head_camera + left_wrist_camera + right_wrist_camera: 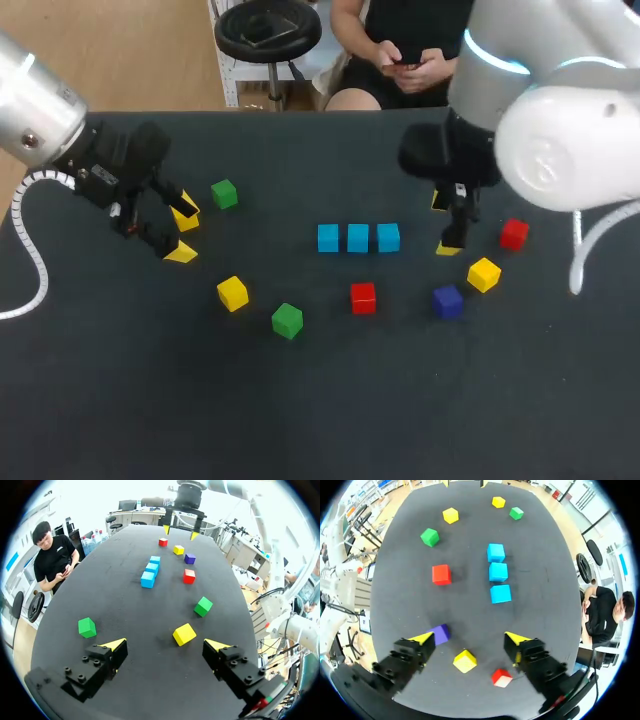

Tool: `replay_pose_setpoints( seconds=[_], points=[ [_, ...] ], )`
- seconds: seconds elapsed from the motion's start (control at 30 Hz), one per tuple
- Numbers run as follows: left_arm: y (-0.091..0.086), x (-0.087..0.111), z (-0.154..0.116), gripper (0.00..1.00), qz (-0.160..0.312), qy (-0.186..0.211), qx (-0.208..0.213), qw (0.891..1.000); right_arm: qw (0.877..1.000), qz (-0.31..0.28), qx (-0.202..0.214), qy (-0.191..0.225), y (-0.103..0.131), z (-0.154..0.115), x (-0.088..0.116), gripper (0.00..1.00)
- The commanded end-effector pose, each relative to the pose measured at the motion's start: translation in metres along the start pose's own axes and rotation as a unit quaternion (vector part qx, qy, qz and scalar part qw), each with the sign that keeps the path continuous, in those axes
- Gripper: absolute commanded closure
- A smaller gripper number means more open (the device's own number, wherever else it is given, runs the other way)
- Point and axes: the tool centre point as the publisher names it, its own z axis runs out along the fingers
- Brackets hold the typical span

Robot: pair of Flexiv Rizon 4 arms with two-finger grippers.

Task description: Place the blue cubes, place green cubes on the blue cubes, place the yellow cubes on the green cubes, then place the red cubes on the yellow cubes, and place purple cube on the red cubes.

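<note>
1. Three smooth blue cubes (358, 238) side by side in a straight row on the matte black table (300, 420).
2. Left gripper (183, 231) spread wide, empty, near a boxy green cube (224, 194).
3. Right gripper (444, 224) spread wide, empty, near a yellow cube (483, 274).

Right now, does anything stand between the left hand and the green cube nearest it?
Yes: a yellow cube lies between the open left hand and that small green cube.

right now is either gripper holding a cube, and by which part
Nothing is held: the left gripper and the right gripper are both open and empty.
</note>
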Motion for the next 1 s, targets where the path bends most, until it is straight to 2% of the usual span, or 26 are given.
replay_pose_setpoints(
  seconds=[0.03,0.1,0.2,0.3,0.4,0.53,0.73,1.0],
  points=[
    [0.0,0.001,0.0,0.0,0.001,-0.001,0.0,1.0,0.998,0.005,0.024,-0.057,0.016,-0.003,0.019,0.0],
    [0.0,0.001,0.0,0.0,0.001,-0.001,0.0,1.0,0.998,0.007,0.025,-0.056,0.021,-0.004,0.023,0.0],
    [0.0,0.001,0.0,0.0,0.001,-0.001,0.0,1.0,0.996,0.005,0.027,-0.082,0.024,-0.003,0.033,0.0],
    [0.0,0.001,0.0,0.0,0.001,-0.001,0.0,1.0,0.991,-0.007,0.025,-0.133,0.026,-0.002,0.047,0.0],
    [0.0,0.001,0.0,0.0,0.001,-0.001,0.0,1.0,0.984,-0.031,0.002,-0.177,0.027,0.001,0.058,0.0],
    [0.0,0.001,0.0,0.0,0.001,-0.001,0.0,1.0,0.983,-0.032,-0.022,-0.181,0.03,0.008,0.071,0.0],
    [0.0,0.001,0.0,0.0,0.001,-0.001,0.0,1.0,0.976,-0.012,-0.009,-0.218,0.036,0.011,0.092,0.0],
    [0.0,0.001,0.0,0.0,0.001,-0.001,0.0,1.0,0.974,-0.014,-0.006,-0.228,0.039,0.012,0.107,0.0]
  ],
)
